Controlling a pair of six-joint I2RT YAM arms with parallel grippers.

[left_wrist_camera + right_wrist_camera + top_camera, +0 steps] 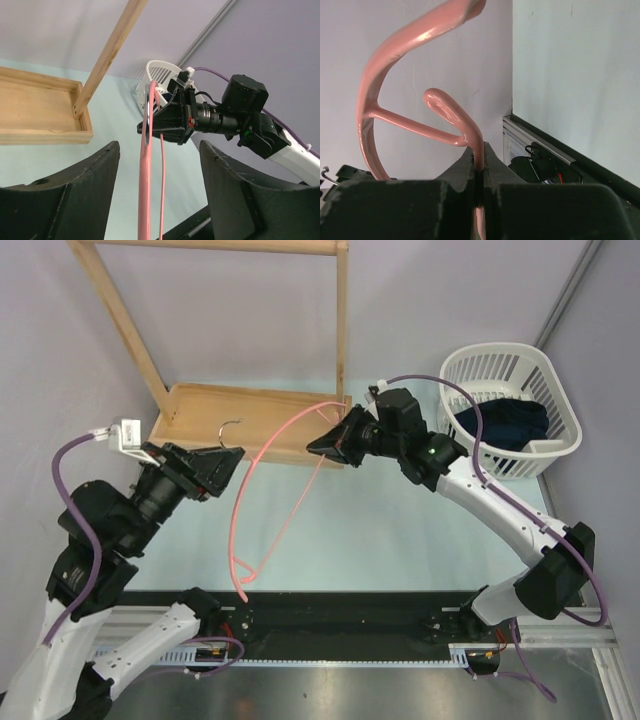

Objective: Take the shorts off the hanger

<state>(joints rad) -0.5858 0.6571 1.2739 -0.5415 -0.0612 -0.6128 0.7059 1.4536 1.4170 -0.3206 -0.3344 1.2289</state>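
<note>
The left pincer (222,466) stands released, its two dark fingers (65,200) spread wide. The hanger (234,525) runs up between them in the left wrist view without touching either. Its small metal hook (230,426) sits just beyond the pincer's tips, over the near edge of the wooden tray (255,410).

The hanger is bare. It is a thin, glossy pink-red plastic bow that curves from the near edge of the worktop (400,540) up and to the right, with a slimmer rod running beside it. Whether its near end rests on the worktop I cannot tell.

Behind it stands one rack (342,320) of pale square timber, its posts rising from the shallow tray.

The right pincer (330,443) is clenched on the hanger's far right end. In the right wrist view its fingers are pressed flat together on the pink rod (385,55), which loops round just above them.

Far right, well apart from both pincers, sits one round white plastic basket (500,360) with slotted walls. The shorts (512,422), one soft dark navy heap, lie crumpled inside it.

In all there are two pincers, one hanger, one pair of shorts, one basket and one rack.
</note>
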